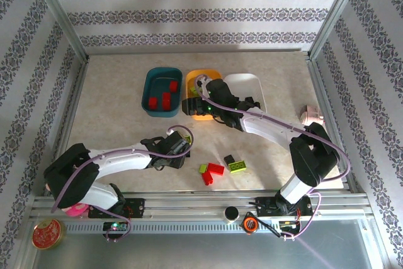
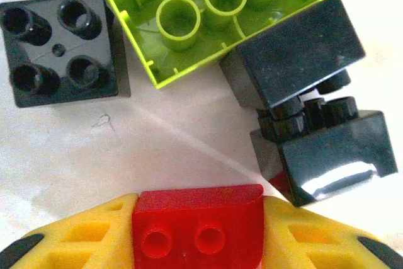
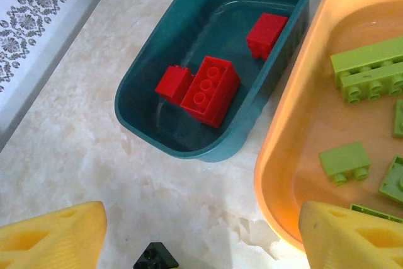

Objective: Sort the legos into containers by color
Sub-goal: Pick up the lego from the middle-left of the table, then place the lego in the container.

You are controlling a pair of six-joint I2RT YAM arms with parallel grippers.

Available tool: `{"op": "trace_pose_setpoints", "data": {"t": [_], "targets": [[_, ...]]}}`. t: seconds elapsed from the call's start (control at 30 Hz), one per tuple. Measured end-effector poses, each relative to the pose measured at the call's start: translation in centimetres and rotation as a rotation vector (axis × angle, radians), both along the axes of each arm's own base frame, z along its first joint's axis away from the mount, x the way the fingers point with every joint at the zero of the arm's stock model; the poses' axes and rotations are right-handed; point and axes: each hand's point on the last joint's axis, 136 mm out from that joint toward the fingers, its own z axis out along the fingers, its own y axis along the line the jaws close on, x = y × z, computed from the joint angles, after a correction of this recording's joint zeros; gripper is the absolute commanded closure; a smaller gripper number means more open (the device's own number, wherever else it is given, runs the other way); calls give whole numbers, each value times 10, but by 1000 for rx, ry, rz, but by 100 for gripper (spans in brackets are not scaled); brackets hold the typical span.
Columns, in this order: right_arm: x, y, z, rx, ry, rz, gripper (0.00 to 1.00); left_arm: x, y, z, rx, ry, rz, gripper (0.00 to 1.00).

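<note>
Legos [image 3: 211, 89]: three in teal tray [image 3: 135, 86]; left fingers [image 2: 75, 237] around red brick [image 2: 198, 228], right fingers [image 3: 50, 237] apart.

Looks down on a pale, marbled tabletop [image 1: 113, 105], boxed in on three sides by wallpaper [image 1: 189, 4] with grey floral stripes and by slanting aluminium posts [image 1: 60, 14]. Finds a small pink object [image 1: 311, 115] at the table's right edge, too small to make out. Meets a slotted metal rail [image 1: 189, 209] along the near edge, with a black round knob [image 1: 232, 213] and, just beside it, an orange-and-black round item [image 1: 250, 223]. Spots a round red tin [image 1: 46, 234] in the near left corner, with something bright pink [image 1: 77, 209] close by, mostly hidden.
</note>
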Motion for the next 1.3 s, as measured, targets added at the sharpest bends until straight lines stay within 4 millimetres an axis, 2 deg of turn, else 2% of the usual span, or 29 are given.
{"op": "trace_pose_setpoints", "data": {"t": [0.1, 0.2, 0.33, 0.47, 0.53, 0.63, 0.77, 0.9, 1.03, 1.1, 1.2, 1.3], "targets": [[-1, -8, 0, -1, -1, -15, 20, 3, 0, 23, -63, -38, 12, 59], [-4, -15, 2, 7, -7, -25, 20, 22, 10, 55, -153, -108, 77, 59], [-12, -23, 5, 20, -13, -33, 20, 72, 32, 101, -241, -204, 210, 59], [-23, -32, 1, 18, -4, -40, 19, 131, 47, 133, -281, -283, 306, 59], [-30, -37, -4, 13, 6, -42, 19, 165, 54, 139, -293, -306, 350, 60], [-39, -46, -11, 2, 17, -46, 19, 207, 67, 133, -287, -308, 412, 60], [-52, -56, -21, -12, 34, -50, 18, 244, 83, 113, -261, -287, 472, 57], [-61, -58, -29, -24, 53, -38, 17, 264, 93, 98, -237, -268, 510, 43], [-78, -43, -35, -34, 72, 24, 16, 276, 98, 99, -257, -271, 534, 26], [-89, -33, -42, -48, 91, 67, 16, 276, 97, 106, -280, -275, 535, 21], [-105, -15, -60, -90, 140, 129, 16, 269, 94, 128, -328, -305, 526, 16], [-117, 1, -77, -130, 178, 177, 17, 249, 93, 165, -389, -373, 512, 10]]}}
